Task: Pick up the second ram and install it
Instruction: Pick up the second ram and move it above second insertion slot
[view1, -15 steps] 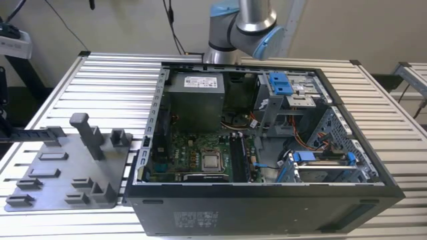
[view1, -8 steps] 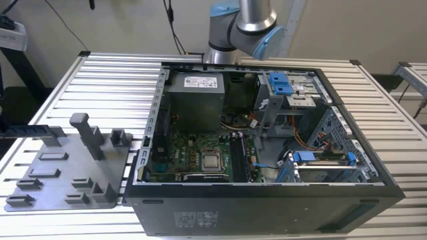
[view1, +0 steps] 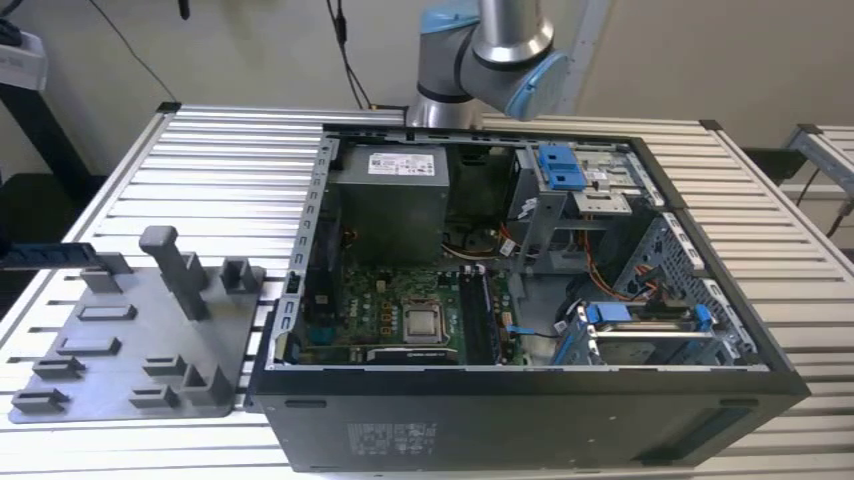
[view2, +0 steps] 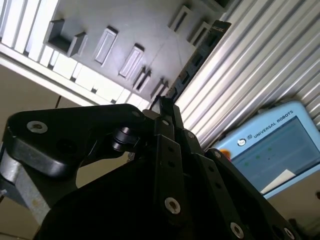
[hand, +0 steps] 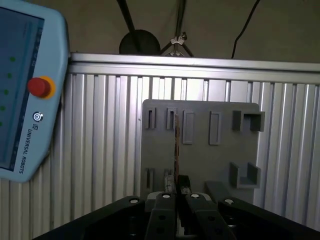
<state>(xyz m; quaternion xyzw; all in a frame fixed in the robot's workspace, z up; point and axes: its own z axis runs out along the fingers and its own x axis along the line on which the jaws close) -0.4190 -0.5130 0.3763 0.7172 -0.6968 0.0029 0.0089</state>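
In the first wrist view the second ram (hand: 176, 145) shows edge-on as a thin dark strip reaching from my gripper (hand: 176, 192) out over the grey holder tray (hand: 200, 160). My fingers are closed on its near end. In the second wrist view the ram (view2: 200, 52) runs as a dark notched strip from my gripper (view2: 167, 107) across the tray (view2: 125, 30). In the exterior view a dark strip (view1: 47, 253) hangs over the tray's (view1: 120, 350) far corner at the exterior view's left. Whether the strip still sits in a tray slot I cannot tell.
The open computer case (view1: 534, 410) lies at the exterior view's right, with a motherboard (view1: 387, 310), a silver CPU (view1: 424, 322) and blue drive brackets (view1: 561, 168). A teach pendant (hand: 25, 95) lies beside the tray. The arm (view1: 487, 50) rises behind the case.
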